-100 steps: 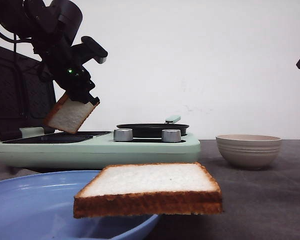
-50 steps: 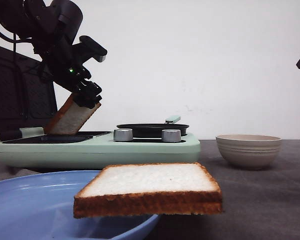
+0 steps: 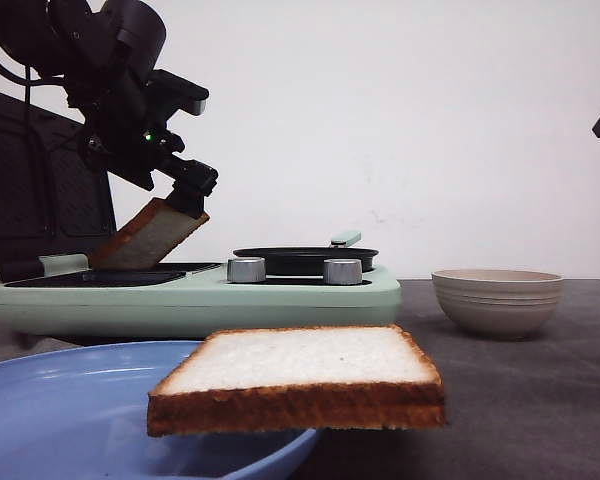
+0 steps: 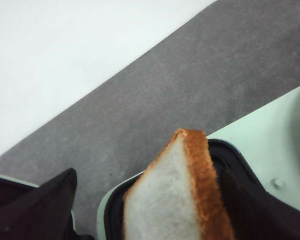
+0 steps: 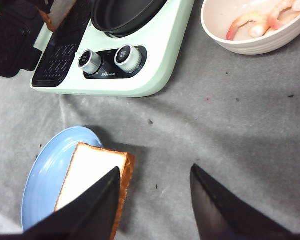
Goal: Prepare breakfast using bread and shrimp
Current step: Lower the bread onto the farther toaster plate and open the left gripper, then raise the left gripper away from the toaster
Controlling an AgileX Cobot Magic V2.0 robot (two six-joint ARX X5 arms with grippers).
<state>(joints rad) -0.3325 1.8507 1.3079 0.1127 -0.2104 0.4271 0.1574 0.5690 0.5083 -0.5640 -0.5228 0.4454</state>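
Counter: a grey, lightly speckled surface carries everything.
Cooker: a mint-green electric breakfast cooker with two silver knobs stands at the back left; a black ridged grill plate fills its left side and a round black pan sits on its right.
Plate: a round pale blue plate lies at the near left edge.
Bowl: a beige ribbed bowl stands well apart to the right, with pink shrimp inside.
Bread on plate: a square white slice with brown crust rests on the plate, overhanging its right rim.
Tilted bread: a second white slice is tilted, its lower edge down at the grill plate.
Left jaws: spread wide apart around the tilted slice's upper part, not clamping it.
Right jaws: spread apart, hovering above the plate's slice and the counter.
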